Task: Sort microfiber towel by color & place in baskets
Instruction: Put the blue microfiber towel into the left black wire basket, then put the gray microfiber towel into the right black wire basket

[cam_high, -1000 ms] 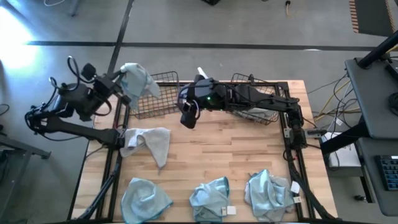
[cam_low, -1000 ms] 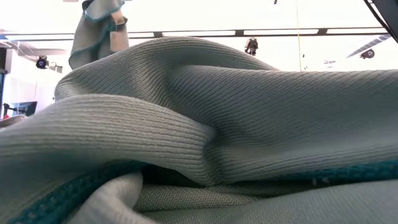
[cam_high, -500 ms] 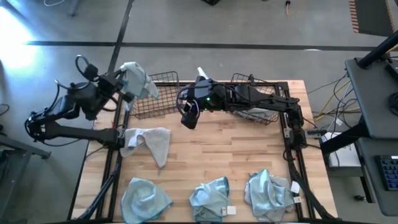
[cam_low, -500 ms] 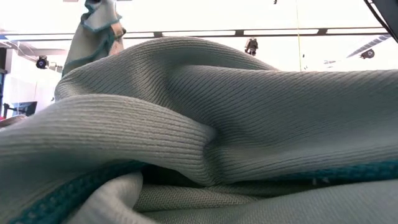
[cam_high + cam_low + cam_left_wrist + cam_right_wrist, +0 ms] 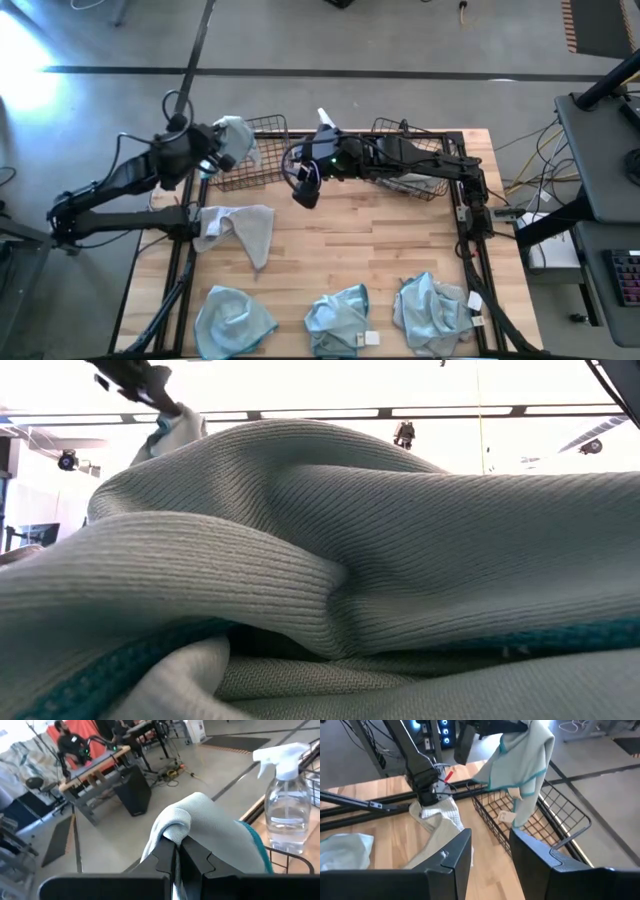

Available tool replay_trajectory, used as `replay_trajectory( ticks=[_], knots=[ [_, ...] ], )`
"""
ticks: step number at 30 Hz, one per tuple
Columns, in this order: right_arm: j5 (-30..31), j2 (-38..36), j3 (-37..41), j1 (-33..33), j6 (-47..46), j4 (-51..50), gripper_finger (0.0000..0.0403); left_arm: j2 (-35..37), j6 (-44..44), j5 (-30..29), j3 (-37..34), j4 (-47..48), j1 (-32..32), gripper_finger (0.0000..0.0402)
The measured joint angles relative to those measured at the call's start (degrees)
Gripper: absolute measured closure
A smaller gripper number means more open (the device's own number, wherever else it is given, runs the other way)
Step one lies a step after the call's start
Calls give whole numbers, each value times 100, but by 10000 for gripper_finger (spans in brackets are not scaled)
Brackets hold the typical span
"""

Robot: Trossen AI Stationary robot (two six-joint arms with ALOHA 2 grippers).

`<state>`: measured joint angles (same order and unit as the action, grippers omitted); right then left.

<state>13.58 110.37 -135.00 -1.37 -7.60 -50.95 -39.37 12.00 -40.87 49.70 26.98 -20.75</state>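
A light teal-blue towel (image 5: pixel 236 138) hangs from my left gripper (image 5: pixel 214 154), which is shut on it above the left end of the left wire basket (image 5: pixel 250 160). The right wrist view shows the same towel (image 5: pixel 522 765) dangling over that basket (image 5: pixel 540 822). My right gripper (image 5: pixel 304 187) hovers open over the table between the two baskets and touches nothing. A pale cloth lies in the right basket (image 5: pixel 412 165). A grey-white towel (image 5: pixel 240 224) lies flat on the table's left. Three teal towels (image 5: pixel 338 320) lie crumpled along the near edge. My left gripper pinches a bunched fold of the teal towel (image 5: pixel 176 822) between its two shut fingers (image 5: pixel 165 855); the fold bulges out past the tips. The towel is lifted clear and hangs slack below the fingers, with its lower end (image 5: pixel 520 815) about level with the left basket's rim.
A clear spray bottle (image 5: pixel 325 120) stands at the far edge between the baskets and shows close by in the left wrist view (image 5: pixel 285 800). One teal towel (image 5: pixel 380 580) fills nearly the whole low view. Bare wood lies in the table's middle.
My left gripper has come down, lowering the hanging teal towel above the left basket's left end. In the low view the towel has sunk lower. The towels on the table lie as before.
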Motion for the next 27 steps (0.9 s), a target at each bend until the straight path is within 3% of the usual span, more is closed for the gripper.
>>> replay_trajectory(
  ticks=[5,11,18,24,27],
  knots=[
    [0,0,0,0,-206,-197,275,-56,-399,98,-312,-204,-69,397],
    [0,4,0,0,-248,-268,275,-70,-678,436,-396,-406,-75,360],
    [0,4,0,0,-250,-268,275,-94,-662,391,-205,-349,-77,317],
    [0,6,0,0,-368,-284,275,-93,-658,402,-47,-238,-75,310],
    [-2,7,0,0,-459,-359,275,-85,-768,817,76,106,-77,310]
  ],
)
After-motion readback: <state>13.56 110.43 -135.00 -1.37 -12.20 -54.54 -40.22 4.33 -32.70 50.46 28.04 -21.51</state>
